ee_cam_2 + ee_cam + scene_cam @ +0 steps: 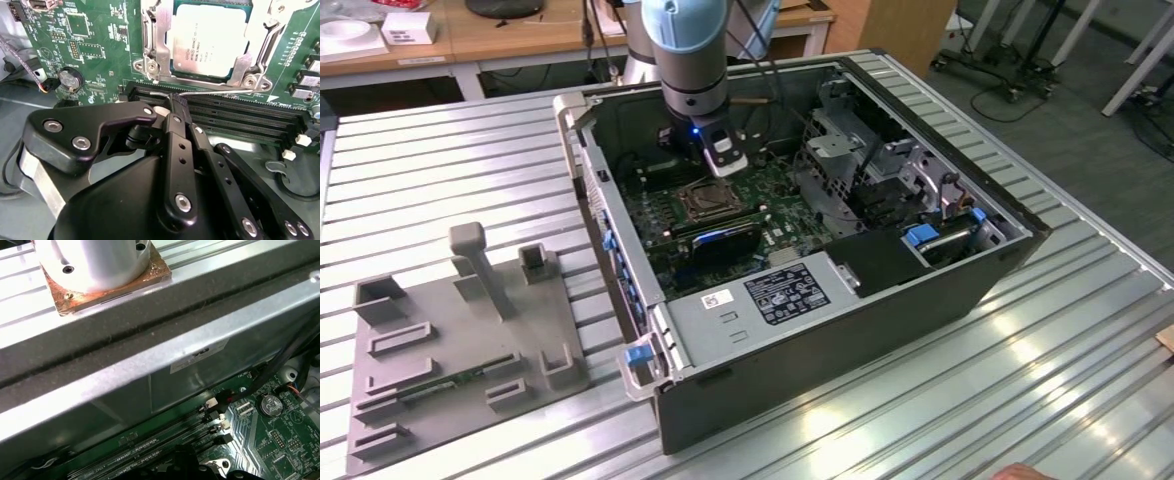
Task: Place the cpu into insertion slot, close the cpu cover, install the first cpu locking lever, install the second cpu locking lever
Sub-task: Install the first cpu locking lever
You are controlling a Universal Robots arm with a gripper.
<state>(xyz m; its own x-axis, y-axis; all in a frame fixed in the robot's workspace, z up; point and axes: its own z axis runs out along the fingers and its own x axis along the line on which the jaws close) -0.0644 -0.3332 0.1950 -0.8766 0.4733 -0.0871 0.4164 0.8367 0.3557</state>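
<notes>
Hiding lever end, gripper (175, 107), cpu (211, 40) cropped

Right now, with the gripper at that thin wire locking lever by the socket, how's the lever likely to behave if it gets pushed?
The locking lever is a thin bent metal wire, so it probably flexes and springs back rather than staying put. Its smooth, narrow surface could slip off the gripper fingertips. It looks anchored beside the cpu cover, so it would likely swing about that end, not slide freely.
</notes>
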